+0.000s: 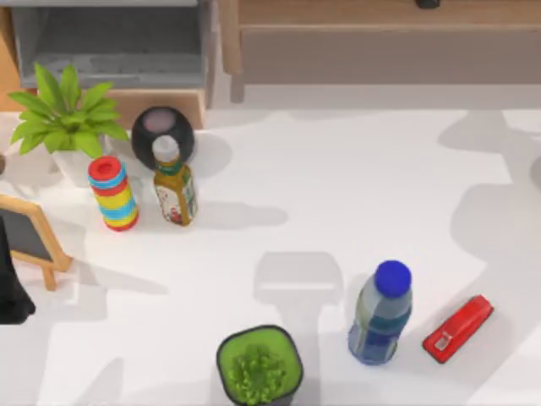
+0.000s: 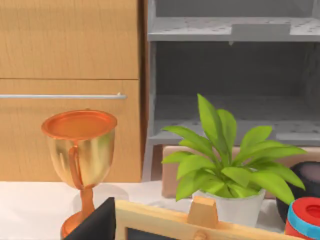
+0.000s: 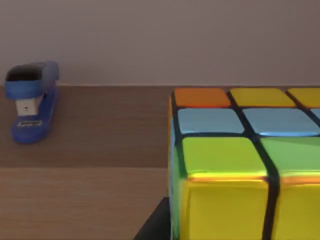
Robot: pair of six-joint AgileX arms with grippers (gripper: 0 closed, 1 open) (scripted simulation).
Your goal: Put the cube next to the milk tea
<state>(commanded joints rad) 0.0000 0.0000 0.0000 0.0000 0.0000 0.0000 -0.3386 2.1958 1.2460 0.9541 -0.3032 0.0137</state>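
Filling the right wrist view close up, the cube [image 3: 240, 165] is held in the right gripper in front of a brown wood surface w/ a blue stapler [image 3: 32, 102] well apart. It's looking rigid, light, w/ glossy slick tiles, so I'm judging 2 opposite flat faces the best hold. Milk tea [image 1: 174, 188] is standing on the white counter [image 1: 338, 194] beside a striped can [image 1: 113, 193]. Can't tell how the left arm's fingers are set.

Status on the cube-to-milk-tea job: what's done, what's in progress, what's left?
Done: nothing visibly placed; the olive-brown milk tea bottle stands on the white table between the striped red-blue-yellow cylinder and open space, with no cube beside it.
In hand: the right gripper holds the yellow-green-orange-blue puzzle cube in front of a brown wooden surface, near a blue stapler.
Left: carry the cube over and set it beside the bottle.
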